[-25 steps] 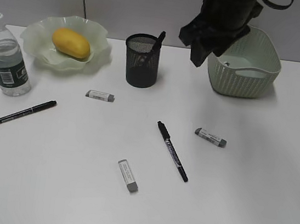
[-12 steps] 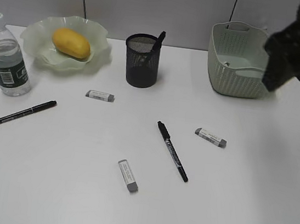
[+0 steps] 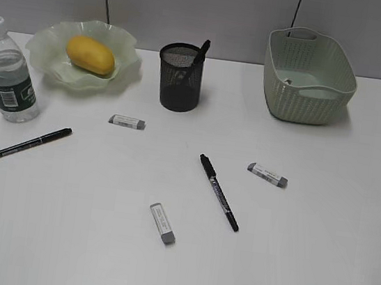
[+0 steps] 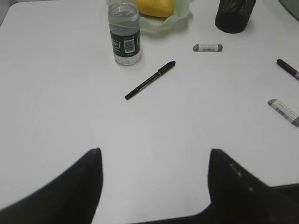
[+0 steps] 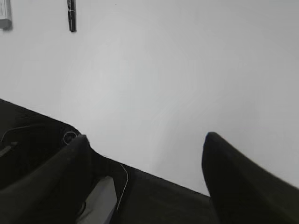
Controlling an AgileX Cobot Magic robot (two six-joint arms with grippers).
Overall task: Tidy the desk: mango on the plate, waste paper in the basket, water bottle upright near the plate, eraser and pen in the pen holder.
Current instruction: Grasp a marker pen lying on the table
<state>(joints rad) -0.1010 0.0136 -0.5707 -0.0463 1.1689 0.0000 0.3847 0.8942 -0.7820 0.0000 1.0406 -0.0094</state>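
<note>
On the desk, the mango is already lying on the plate, the water bottle is standing upright just beside it, and one pen is leaning in the pen holder; a pale scrap is showing inside the basket, though it is too small to name. Two pens are still lying flat: one near the bottle, another mid-desk, with three erasers scattered around. The left gripper is hanging spread and empty over bare desk, and the right gripper is likewise standing open, holding nothing. The pens are looking light, stiff and likely to roll, so pinching across mid-barrel seems best; the erasers are probably light and grippy, easiest taken across their narrow sides.
</note>
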